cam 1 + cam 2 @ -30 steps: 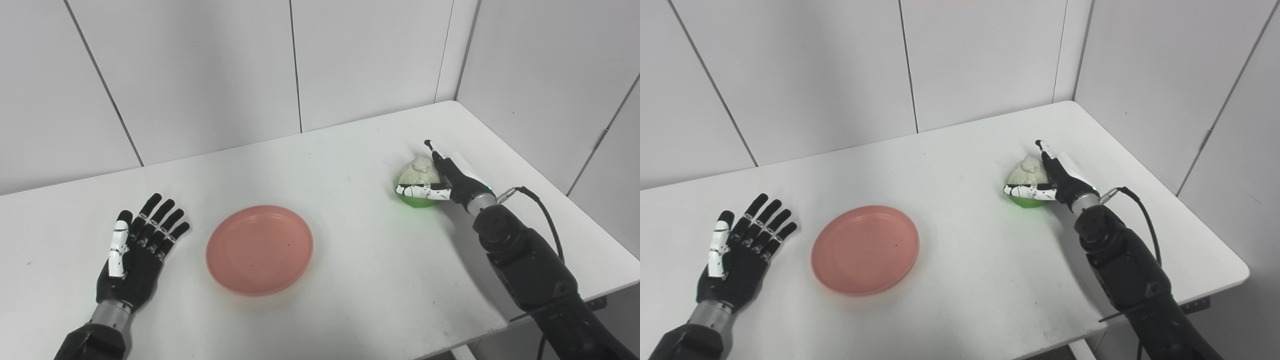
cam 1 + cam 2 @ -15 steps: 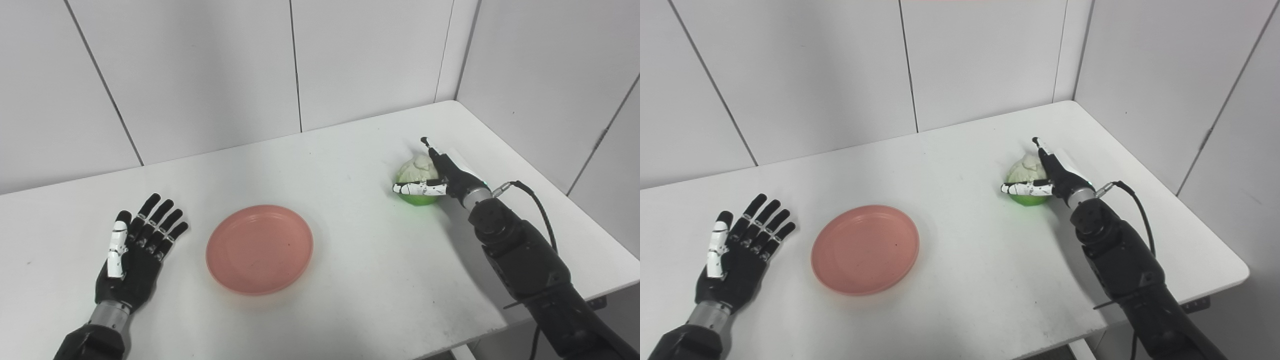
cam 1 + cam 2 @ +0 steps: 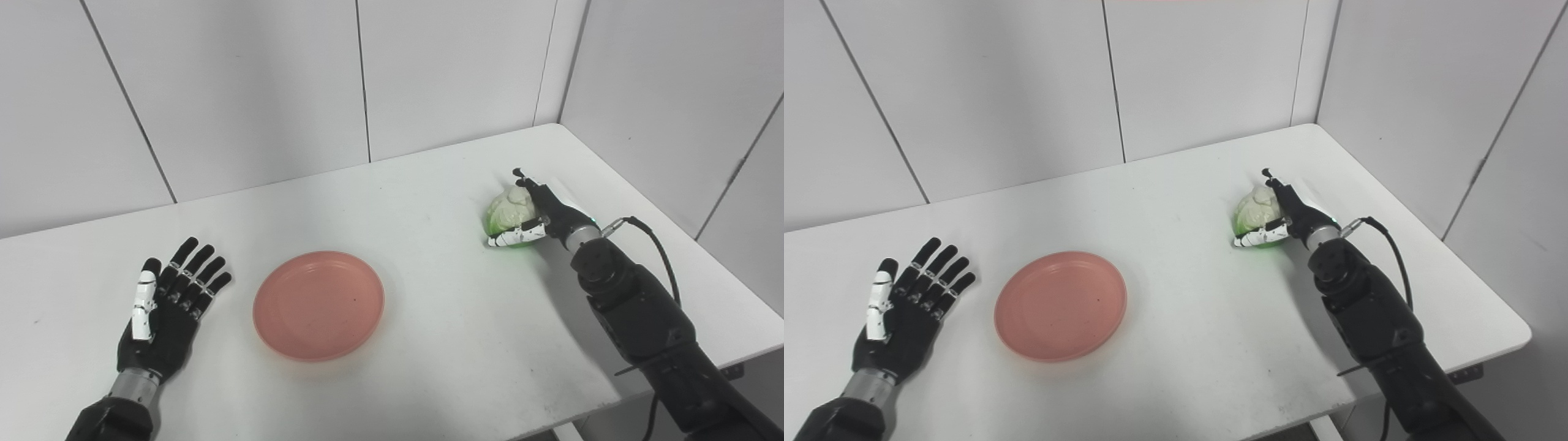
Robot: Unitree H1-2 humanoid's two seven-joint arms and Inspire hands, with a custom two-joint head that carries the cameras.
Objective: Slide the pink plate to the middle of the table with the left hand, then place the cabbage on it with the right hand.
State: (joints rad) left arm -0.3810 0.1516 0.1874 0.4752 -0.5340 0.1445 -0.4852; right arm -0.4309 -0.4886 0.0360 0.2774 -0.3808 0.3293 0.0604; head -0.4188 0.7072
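The right hand (image 3: 542, 211) is closing around the cabbage (image 3: 508, 211) at the far right of the bench (image 3: 429, 318). Its thumb wraps under the near side of the head and its fingers (image 3: 525, 180) are starting to bend over the far top, but the hand has no firm grip on it yet. The cabbage is pale on top and bright green below; whether it rests on the bench or is just clear of it cannot be told. The right arm runs from the hand back to the near right corner, a black cable looping beside the wrist.

Well to the left, about mid-bench and nearer, lies the pink plate (image 3: 318, 304), flat with nothing on it. Just left of the plate and apart from it, the left hand (image 3: 162, 315) lies flat on the bench, its fingers spread, holding nothing.
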